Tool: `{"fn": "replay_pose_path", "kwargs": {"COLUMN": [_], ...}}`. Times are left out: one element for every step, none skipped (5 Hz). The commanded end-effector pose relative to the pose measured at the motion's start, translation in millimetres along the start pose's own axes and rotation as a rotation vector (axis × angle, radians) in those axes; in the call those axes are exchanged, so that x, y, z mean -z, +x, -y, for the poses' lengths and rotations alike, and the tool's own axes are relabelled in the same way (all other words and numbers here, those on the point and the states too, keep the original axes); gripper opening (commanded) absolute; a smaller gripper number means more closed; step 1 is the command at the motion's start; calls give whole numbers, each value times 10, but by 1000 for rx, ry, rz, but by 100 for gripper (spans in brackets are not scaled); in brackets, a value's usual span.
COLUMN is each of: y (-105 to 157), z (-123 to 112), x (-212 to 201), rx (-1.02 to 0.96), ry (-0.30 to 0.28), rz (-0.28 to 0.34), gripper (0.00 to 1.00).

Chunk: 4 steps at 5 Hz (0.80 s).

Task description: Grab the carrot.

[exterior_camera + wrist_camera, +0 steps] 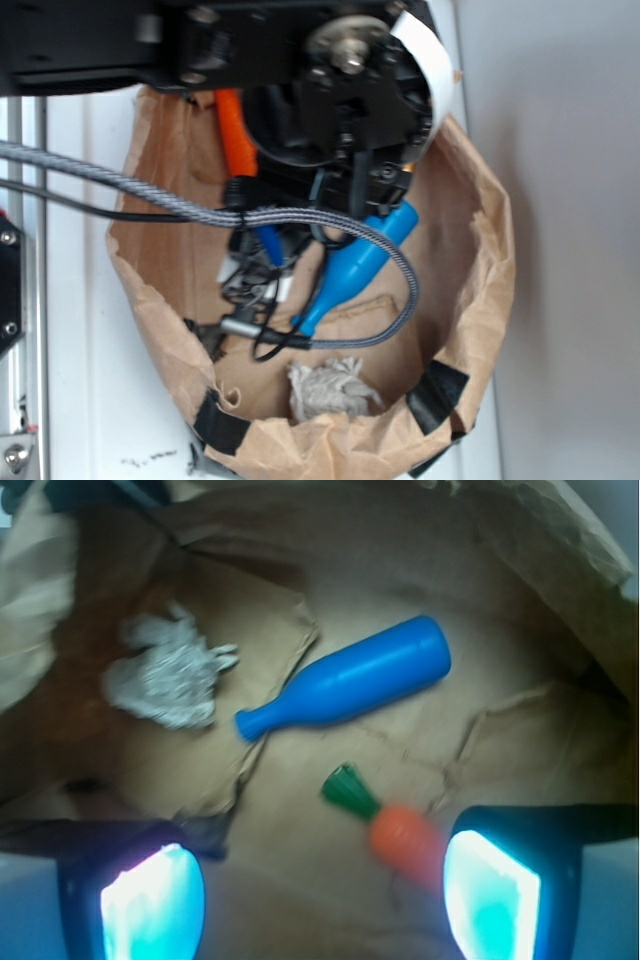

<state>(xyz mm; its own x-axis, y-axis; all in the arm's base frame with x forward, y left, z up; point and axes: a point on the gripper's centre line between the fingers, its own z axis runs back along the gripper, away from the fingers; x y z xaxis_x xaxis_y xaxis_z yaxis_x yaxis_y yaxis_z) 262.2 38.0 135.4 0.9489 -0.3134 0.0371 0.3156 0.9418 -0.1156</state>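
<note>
Orange plastic is what the carrot (403, 842) appears to be made of, so it is judged light, rigid and slippery; the thick part just below the green stem (349, 791) is judged the best place to be gripped. It lies on the brown paper bag (300, 570) between the jaws, close against the right one. The jaws are spread apart and empty. Beyond them a blue bottle (350, 680) and a crumpled grey wad (165, 675) are seen.

Black robot arm (340, 90) reaching straight down, its gripper (320, 895) spread wide open, two pale fingers (150, 905) apart and gripping nothing.
</note>
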Motion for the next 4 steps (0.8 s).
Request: {"fn": "replay_pose_path", "kwargs": {"y": [62,-84,-278,-375], "z": [-276,-259,-204,-204], "x": [337,516,603,732], "rx": [82,164,209,221], "ry": [58,47,70,87], "rz": [51,45,68,69], "gripper": [100,100,100,100]}}
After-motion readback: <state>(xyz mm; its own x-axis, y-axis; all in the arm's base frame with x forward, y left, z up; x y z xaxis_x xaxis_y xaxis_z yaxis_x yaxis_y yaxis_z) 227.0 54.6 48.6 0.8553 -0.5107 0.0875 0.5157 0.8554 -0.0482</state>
